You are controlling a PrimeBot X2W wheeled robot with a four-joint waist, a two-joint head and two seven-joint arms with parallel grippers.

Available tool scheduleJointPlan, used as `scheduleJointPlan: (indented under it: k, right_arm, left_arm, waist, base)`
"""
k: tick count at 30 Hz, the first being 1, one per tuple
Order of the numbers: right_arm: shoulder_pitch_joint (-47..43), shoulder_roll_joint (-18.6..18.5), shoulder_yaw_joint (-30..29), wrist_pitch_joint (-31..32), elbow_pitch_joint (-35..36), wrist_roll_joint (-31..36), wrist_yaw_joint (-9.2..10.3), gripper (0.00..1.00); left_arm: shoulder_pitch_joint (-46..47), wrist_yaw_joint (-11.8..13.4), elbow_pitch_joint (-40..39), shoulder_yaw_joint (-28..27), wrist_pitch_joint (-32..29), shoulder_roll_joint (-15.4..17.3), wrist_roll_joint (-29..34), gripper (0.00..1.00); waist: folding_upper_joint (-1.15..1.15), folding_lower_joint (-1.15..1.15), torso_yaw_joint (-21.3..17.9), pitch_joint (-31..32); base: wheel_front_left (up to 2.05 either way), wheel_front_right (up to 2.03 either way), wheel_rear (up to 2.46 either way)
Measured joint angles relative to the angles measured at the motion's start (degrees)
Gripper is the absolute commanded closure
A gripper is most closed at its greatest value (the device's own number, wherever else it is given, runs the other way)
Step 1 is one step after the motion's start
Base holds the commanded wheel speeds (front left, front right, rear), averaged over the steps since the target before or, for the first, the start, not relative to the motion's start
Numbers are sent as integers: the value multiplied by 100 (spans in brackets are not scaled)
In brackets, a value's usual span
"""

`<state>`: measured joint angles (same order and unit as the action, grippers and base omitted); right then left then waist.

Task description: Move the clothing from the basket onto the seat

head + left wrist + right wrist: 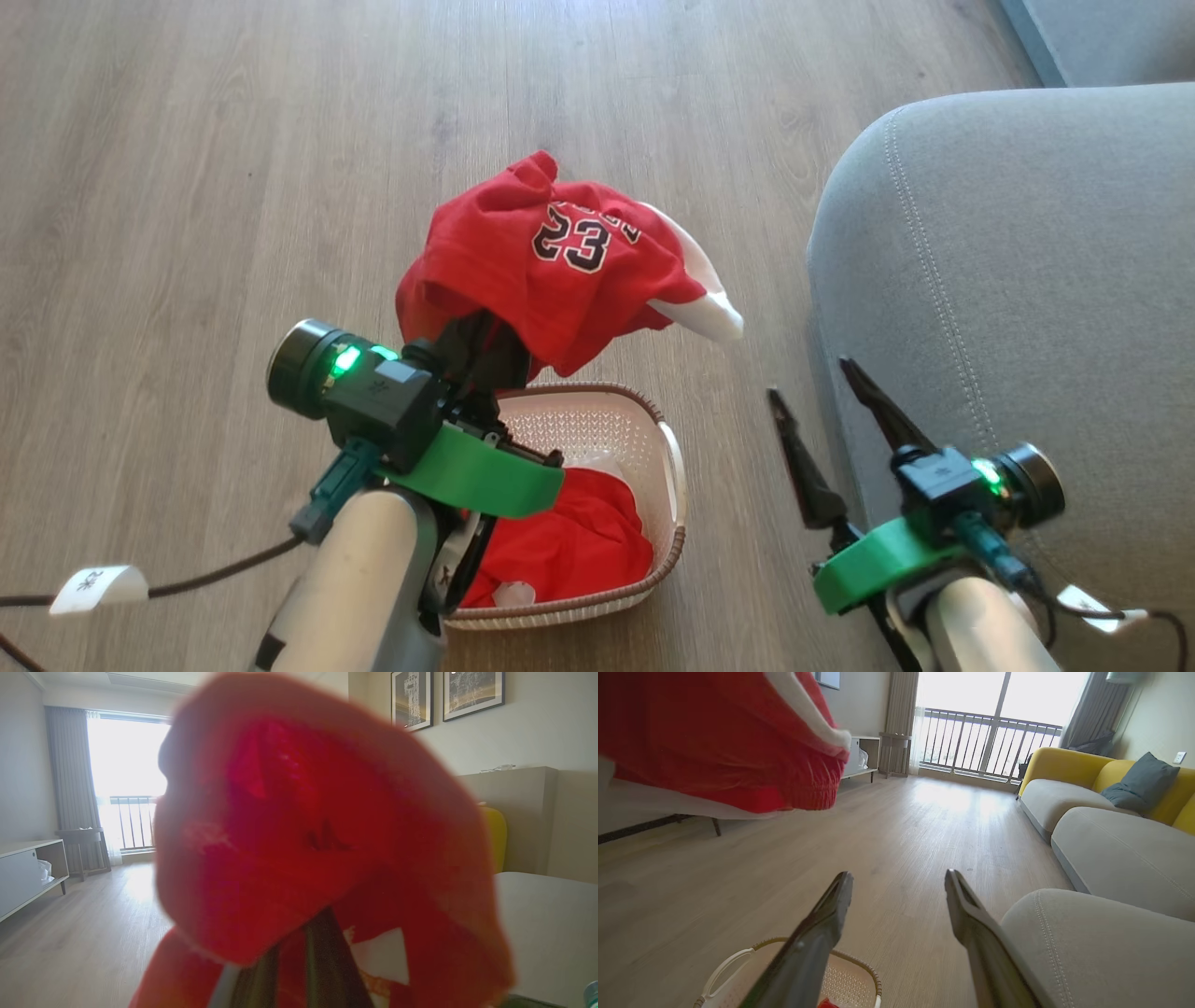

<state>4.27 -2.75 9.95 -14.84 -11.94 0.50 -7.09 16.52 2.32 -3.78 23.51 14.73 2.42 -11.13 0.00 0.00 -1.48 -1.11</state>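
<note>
A: Since the left gripper (481, 353) is clenched on a fold of the bright red jersey with the black-and-white 23 (560, 257), the fabric drapes over it like a tent. It's lifted clear above the small oval cream plastic basket with the brown braided rim (670, 467), not touching it.
B: Why so high?
A: My read: the hem has to clear the rim before a handover to the right gripper, on the way to the large grey upholstered seat cushion (1027, 280). The jersey hangs over the pale wood-plank floor (187, 187), short of the seat.
B: Right side?
A: Right gripper (809, 378) — jaws spread wide, nothing in them, just beside the cushion's front edge, between basket and seat. Probably there to take the jersey from the left gripper.
B: Basket done?
A: No. A second crumpled red garment with white trim (579, 541) lies on the basket floor, partly under the left forearm (355, 579). One more trip, I'd judge.
B: Risk?
A: Grip point is hidden under the cloth, so I can't tell how much fabric is caught. The white-trimmed edge dangles right — it could slip mid-handover.
</note>
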Motion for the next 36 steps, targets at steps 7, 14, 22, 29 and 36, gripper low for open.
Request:
scheduleJointPlan:
  k: [7,14,22,29,36]
  right_arm:
    - [26,-379,586,4,1026,504,-2,0]
    - [366,-879,1093,4,1276,1080,-2,0]
    - [827,-1209,1641,3,1060,1161,-42,0]
    - [1136,-1195,1663,3,817,1215,-42,0]
    - [1210,-1131,1688,3,694,1272,-42,0]
  left_arm:
    - [4,38,16,15,0,1,1,100]
    - [19,-15,80,88,-1,1,-21,100]
    - [88,-97,152,319,-1,2,-97,100]
    - [111,-182,221,658,-1,7,-99,100]
    - [124,-315,293,1071,-1,14,-149,100]
  waist:
    - [0,0,-42,-26]
    - [0,0,-79,-78]
    - [0,0,26,-58]
    - [0,0,175,-63]
    - [0,1,319,-64]
  base:
    - [0,0,0]
    - [0,0,0]
    - [0,0,0]
    - [0,0,0]
    - [0,0,0]
